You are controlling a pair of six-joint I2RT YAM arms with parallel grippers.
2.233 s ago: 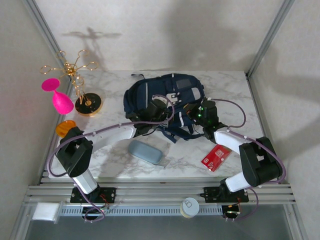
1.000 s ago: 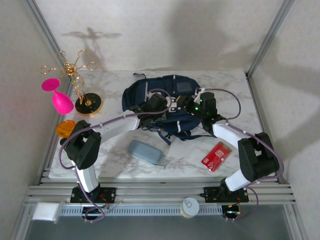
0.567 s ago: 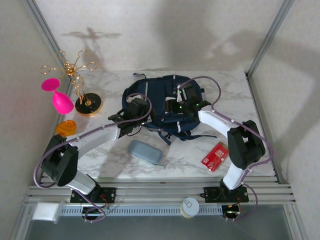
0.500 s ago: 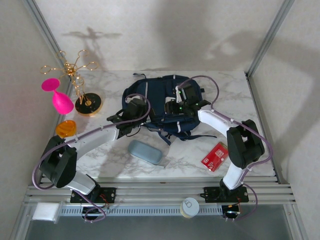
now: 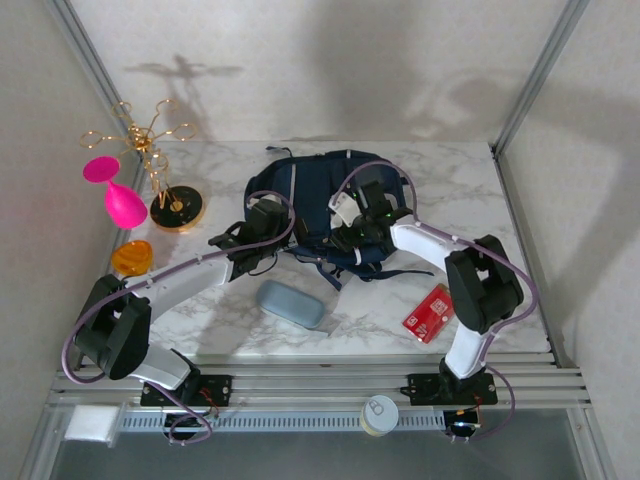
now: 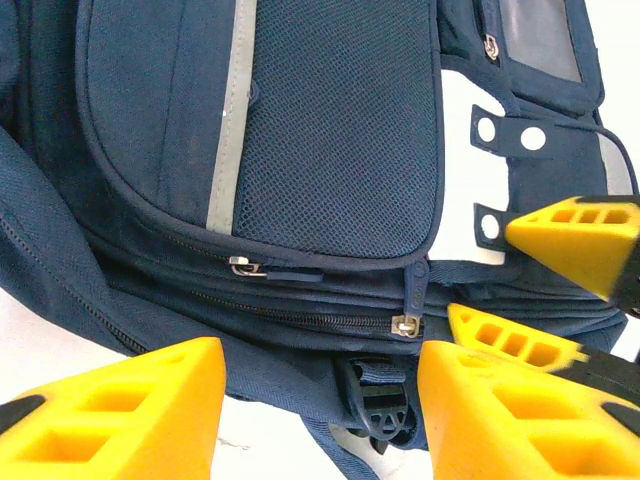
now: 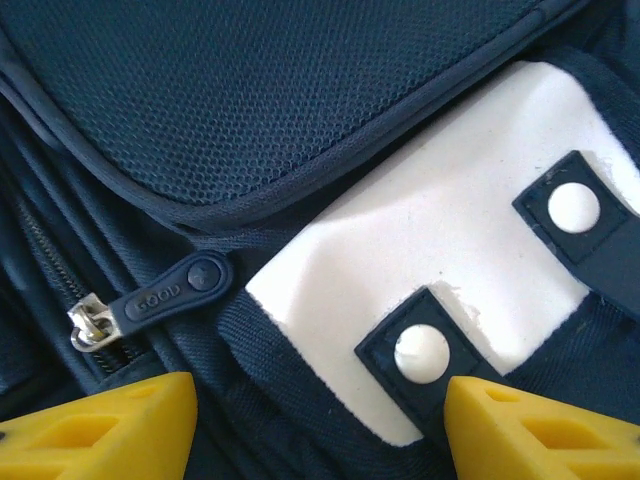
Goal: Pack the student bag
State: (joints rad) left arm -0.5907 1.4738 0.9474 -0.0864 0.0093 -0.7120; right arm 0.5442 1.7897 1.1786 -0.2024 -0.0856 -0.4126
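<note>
The right arm (image 5: 425,238) hides the near right part of the student bag (image 5: 318,180). From the left wrist, the bag runs past every edge, and the right gripper (image 6: 545,290) has blurred yellow fingers (image 6: 575,238). Print on the red card (image 5: 432,312) is too small to read.

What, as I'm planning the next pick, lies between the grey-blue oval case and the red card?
A thin clear sheet: the top view shows it on the marble table between the grey-blue oval case and the flat red card.

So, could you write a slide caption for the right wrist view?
Open right gripper over the bag's white patch, a zipper pull beside it.
</note>
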